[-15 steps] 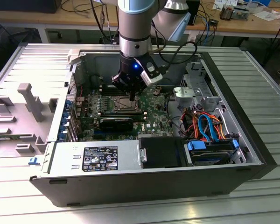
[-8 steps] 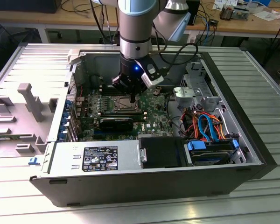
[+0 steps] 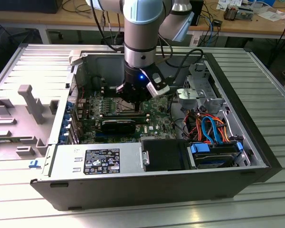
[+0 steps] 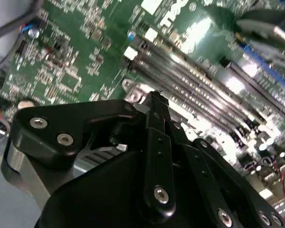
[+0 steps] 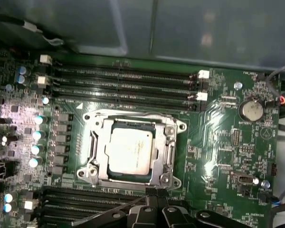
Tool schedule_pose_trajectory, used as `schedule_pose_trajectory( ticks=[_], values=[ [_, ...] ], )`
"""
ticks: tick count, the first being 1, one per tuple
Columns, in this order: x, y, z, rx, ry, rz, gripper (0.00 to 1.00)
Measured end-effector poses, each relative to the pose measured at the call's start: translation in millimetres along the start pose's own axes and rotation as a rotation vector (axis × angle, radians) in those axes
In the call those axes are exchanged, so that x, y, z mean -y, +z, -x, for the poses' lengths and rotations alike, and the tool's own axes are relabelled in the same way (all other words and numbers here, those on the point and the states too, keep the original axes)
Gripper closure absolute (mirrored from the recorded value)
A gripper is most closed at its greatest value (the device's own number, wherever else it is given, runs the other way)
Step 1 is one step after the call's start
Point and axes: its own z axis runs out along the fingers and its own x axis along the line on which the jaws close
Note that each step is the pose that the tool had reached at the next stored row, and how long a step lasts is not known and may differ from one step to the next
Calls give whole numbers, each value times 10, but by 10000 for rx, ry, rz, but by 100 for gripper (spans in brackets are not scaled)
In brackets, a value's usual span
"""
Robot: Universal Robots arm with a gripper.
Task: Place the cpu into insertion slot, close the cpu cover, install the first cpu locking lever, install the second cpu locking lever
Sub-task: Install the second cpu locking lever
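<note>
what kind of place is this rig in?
Likely an electronics or robotics lab. An opened computer case lies on a ribbed metal table, wooden benches with cables stand behind, and the gripper hovers by the cpu.

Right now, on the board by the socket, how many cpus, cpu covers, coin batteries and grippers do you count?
cpu: 1
cpu cover: 1
coin battery: 1
gripper: 1
Total: 4
</note>
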Motion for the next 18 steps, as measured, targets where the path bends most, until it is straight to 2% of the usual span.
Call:
schedule_pose_trajectory(
  ticks=[3,5,8,12,14,16,17,18],
  values=[
    [8,46,-11,-1,12,-3,89],
    [32,49,-47,1,12,10,89],
    [102,49,-59,2,11,19,89],
    [116,49,-62,4,4,56,89],
    [117,46,-61,25,1,248,89],
    [122,33,-62,54,5,517,89],
    [127,27,-63,77,6,741,89],
    [134,26,-64,96,7,923,89]
  ],
)
